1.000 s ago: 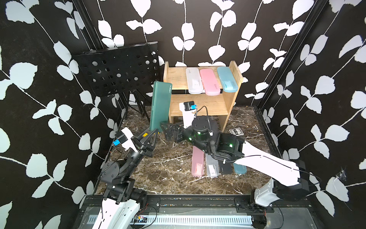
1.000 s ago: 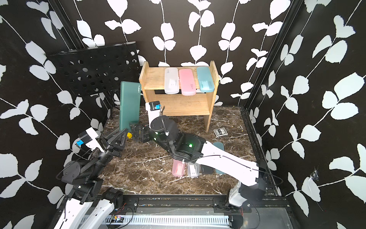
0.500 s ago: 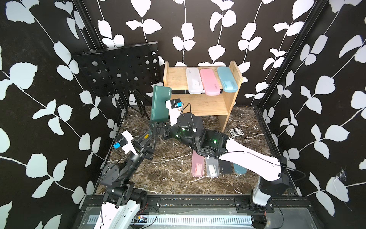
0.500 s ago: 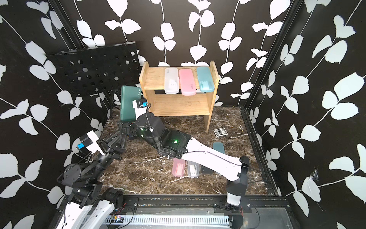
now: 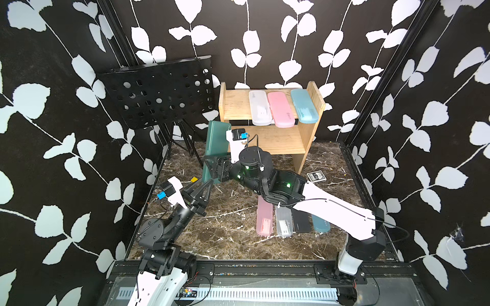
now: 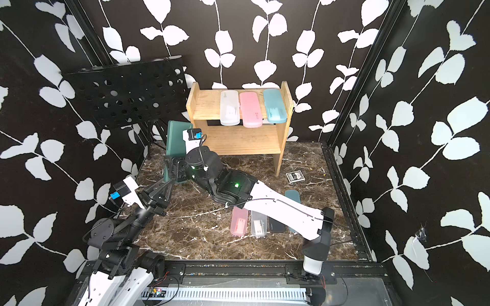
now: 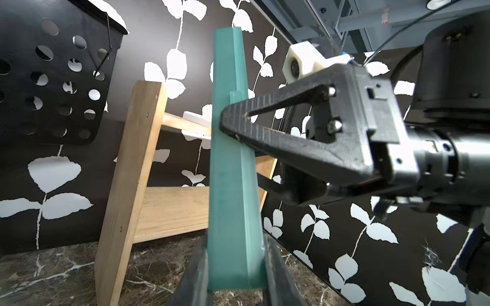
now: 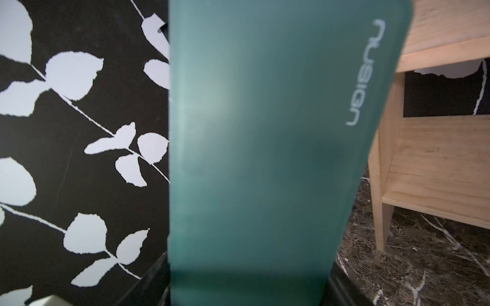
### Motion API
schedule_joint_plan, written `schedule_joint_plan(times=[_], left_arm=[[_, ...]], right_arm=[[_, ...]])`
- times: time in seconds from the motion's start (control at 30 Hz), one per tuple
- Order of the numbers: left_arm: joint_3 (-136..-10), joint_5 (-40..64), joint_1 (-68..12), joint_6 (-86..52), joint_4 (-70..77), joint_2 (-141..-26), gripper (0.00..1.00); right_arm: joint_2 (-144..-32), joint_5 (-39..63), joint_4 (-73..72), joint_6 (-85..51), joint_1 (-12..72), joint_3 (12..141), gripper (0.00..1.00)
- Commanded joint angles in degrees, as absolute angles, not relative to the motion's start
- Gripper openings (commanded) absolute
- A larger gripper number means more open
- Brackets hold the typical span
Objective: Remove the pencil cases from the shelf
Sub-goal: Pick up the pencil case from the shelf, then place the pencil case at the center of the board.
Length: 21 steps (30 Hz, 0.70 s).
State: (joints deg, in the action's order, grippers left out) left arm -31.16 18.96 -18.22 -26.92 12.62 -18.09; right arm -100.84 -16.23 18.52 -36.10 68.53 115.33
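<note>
Clamped by its lower end in the left gripper (image 5: 210,182) (image 7: 234,265), jaws narrow and pressed against both broad faces: the dark green case (image 5: 216,143) (image 6: 175,137), upright and off the shelf (image 5: 270,137), just beside the side panel nearest the music stand (image 5: 159,95). Straddled higher up, across its width, by the right gripper (image 5: 212,169), with one of the fingers (image 7: 265,116) laid over the near long edge and its mate behind the far edge; cannot tell whether gripping or merely alongside. Fills most of the right wrist view with one broad green face and pale lettering. Side by side on the upper tier, overhanging its front edge: a clear case (image 5: 259,111), a pink case (image 5: 280,110), a light blue case (image 5: 303,106). Flat in a row on the marble floor (image 5: 225,227), well apart from the shelf and partly under the right arm: a second pink case (image 5: 263,220), a second clear case (image 5: 284,225), a black case (image 5: 301,221), a teal case (image 5: 320,225). Near the shelf's far leg, a small card box (image 5: 316,176).
</note>
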Motion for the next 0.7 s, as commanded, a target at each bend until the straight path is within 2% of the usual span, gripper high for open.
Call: schedule_joint_plan(times=[0.0,0.03,0.07,0.1,0.13,0.17,0.43,0.67], left_arm=[[-32.90,17.48,-18.16,-26.35,13.61,-18.10,0.06],[-33.04,16.88,-18.19,-26.38,13.15,-18.18,0.45],[-33.19,16.18,-18.18,-26.58,12.65,-18.18,0.67],[-33.38,15.63,-18.16,-26.57,12.18,-18.28,0.78],[-33.68,14.89,-18.18,-26.55,11.22,-18.36,0.94],[-34.07,14.19,-18.20,-26.54,10.19,-18.50,0.99],[-35.09,5.22,-18.16,-26.56,2.14,-19.01,0.99],[-38.46,4.54,-18.19,-27.06,-1.90,-24.34,0.99]], right_arm=[[-96.32,-16.95,18.93,-35.32,66.96,113.76,0.55],[-95.10,-17.22,19.64,-35.27,66.69,112.43,0.54],[-93.75,-17.52,20.65,-35.27,66.25,110.90,0.54],[-92.56,-17.81,21.67,-35.24,65.88,109.57,0.54],[-91.19,-18.07,23.05,-35.41,65.36,107.74,0.54],[-88.90,-18.50,24.85,-35.74,64.57,105.72,0.55],[-77.67,-18.07,35.24,-41.28,58.39,84.67,0.54],[-81.80,-11.37,28.83,-49.07,59.39,72.03,0.56]])
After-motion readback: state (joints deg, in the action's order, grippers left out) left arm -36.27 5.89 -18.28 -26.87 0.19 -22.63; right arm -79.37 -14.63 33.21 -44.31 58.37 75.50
